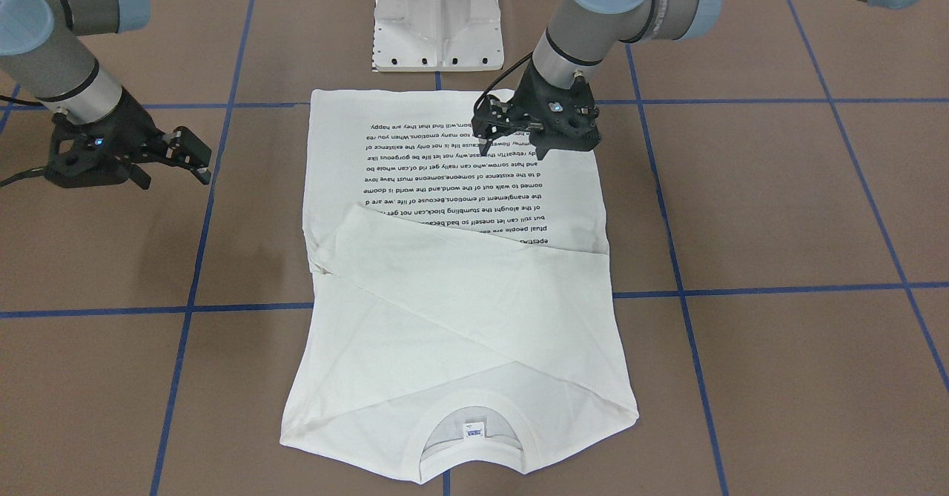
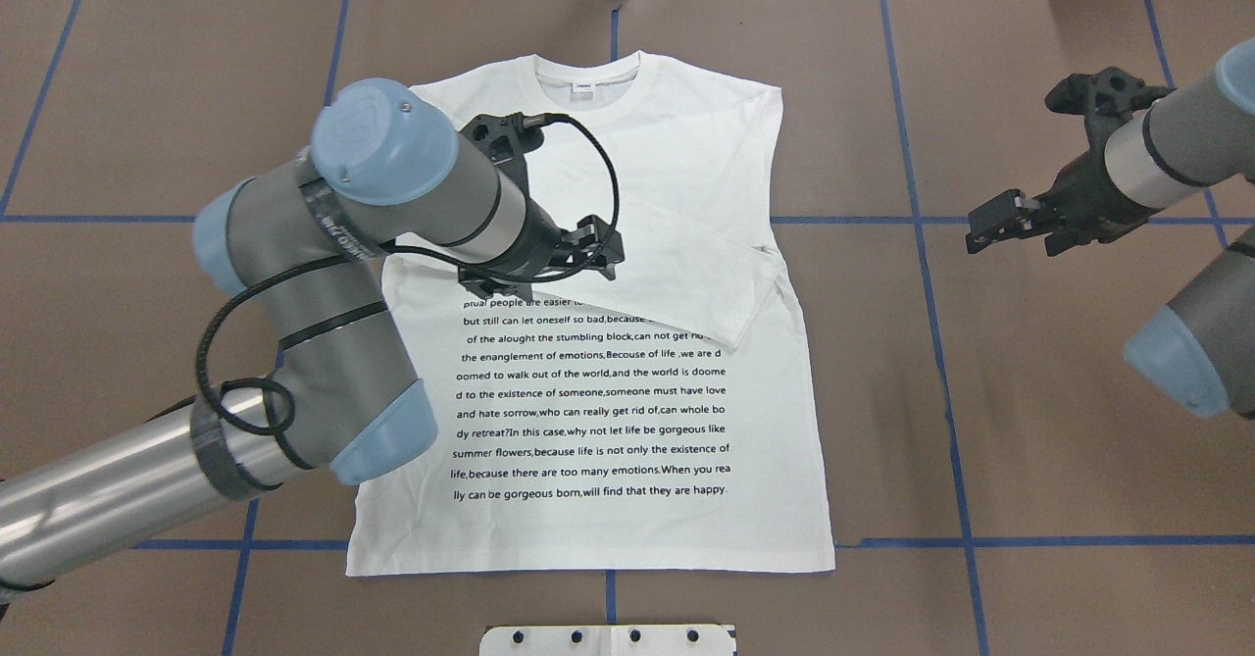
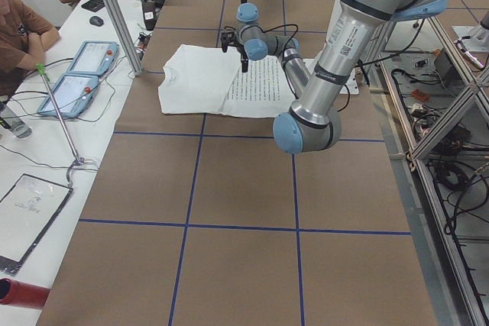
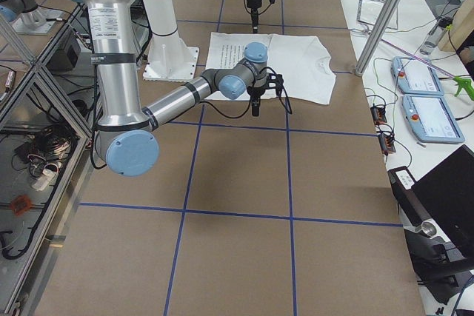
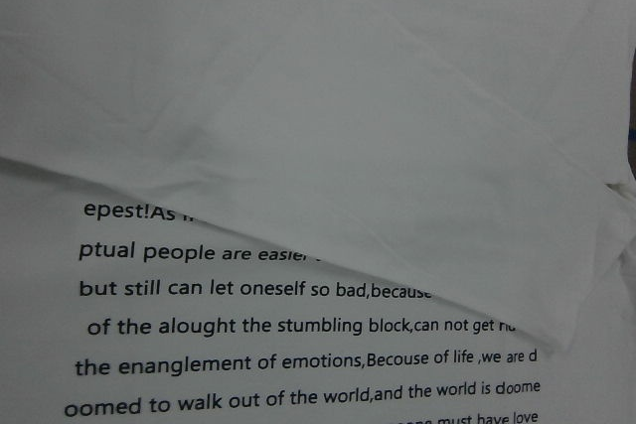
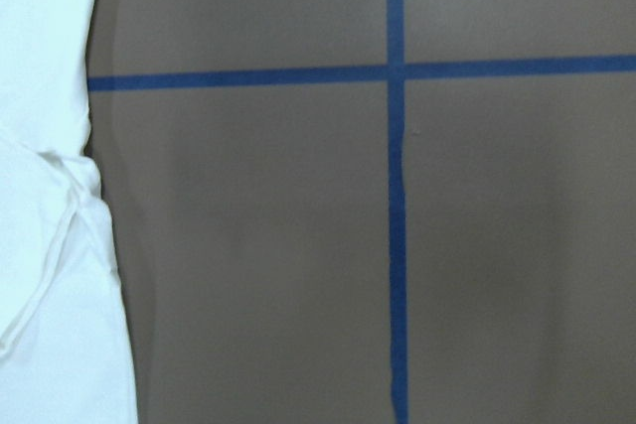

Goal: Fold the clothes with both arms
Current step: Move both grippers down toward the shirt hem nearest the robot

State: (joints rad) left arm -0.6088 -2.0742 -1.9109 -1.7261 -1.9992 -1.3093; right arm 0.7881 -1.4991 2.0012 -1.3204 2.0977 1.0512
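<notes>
The white long-sleeved T-shirt (image 1: pixel 460 318) lies flat on the brown table with its black text block (image 2: pixel 588 411) facing up. Both sleeves are folded across the chest. The ribbed collar (image 2: pixel 585 73) with its neck label points away from me. My left gripper (image 1: pixel 514 147) hangs open and empty well above the shirt; in the overhead view (image 2: pixel 600 256) it is by the folded sleeve's edge. My right gripper (image 2: pixel 1015 239) is open and empty over bare table, well off the shirt's side (image 6: pixel 40 325). The left wrist view shows only sleeve and text (image 5: pixel 397 96).
The white pedestal base (image 1: pixel 437 21) stands just behind the shirt's hem. Blue tape lines (image 6: pixel 396 196) grid the table. Operators, two pendants (image 3: pixel 76 74) and a metal post are along the far table edge.
</notes>
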